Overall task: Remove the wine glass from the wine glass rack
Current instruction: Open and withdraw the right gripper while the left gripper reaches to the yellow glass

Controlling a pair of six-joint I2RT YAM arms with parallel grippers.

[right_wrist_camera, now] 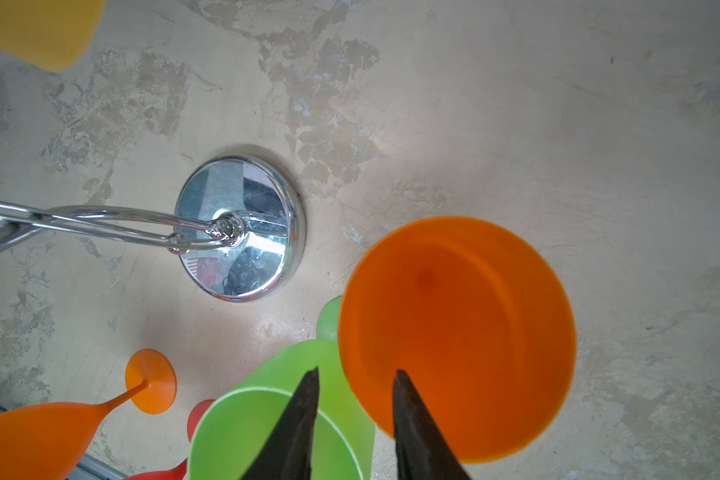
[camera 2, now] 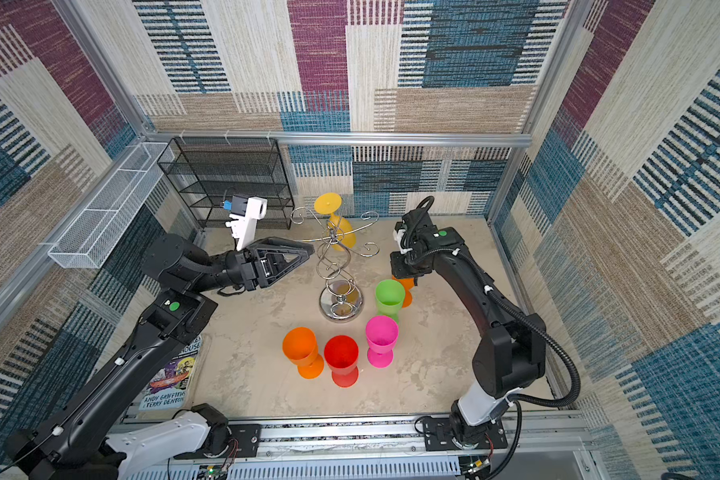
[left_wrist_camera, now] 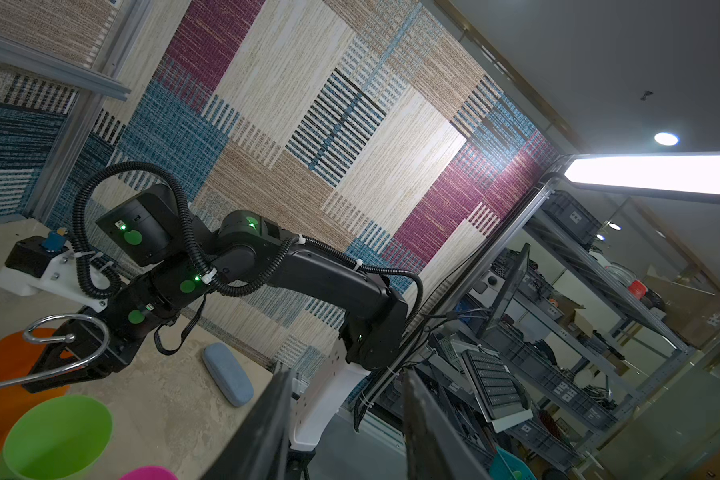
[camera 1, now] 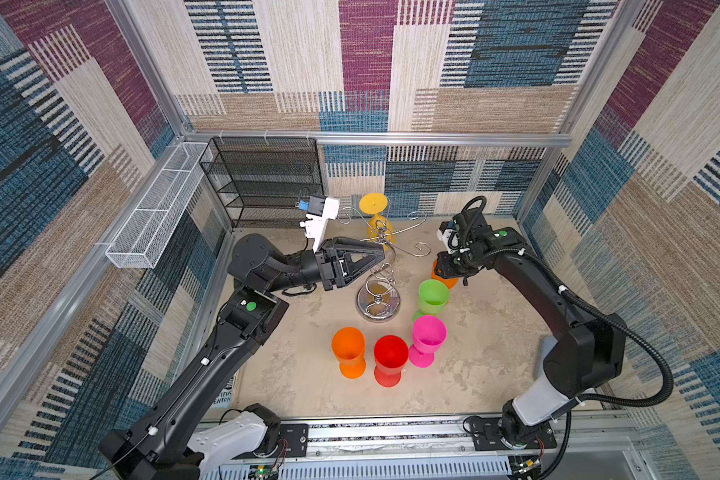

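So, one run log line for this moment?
right gripper: open over orange glass | left gripper: open beside wine glass rack | yellow glass: on rack

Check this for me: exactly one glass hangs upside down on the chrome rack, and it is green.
The colour is wrong. The one glass hanging upside down on the wine glass rack is the yellow glass, not a green one, as both top views show. The green glass stands upright on the table.
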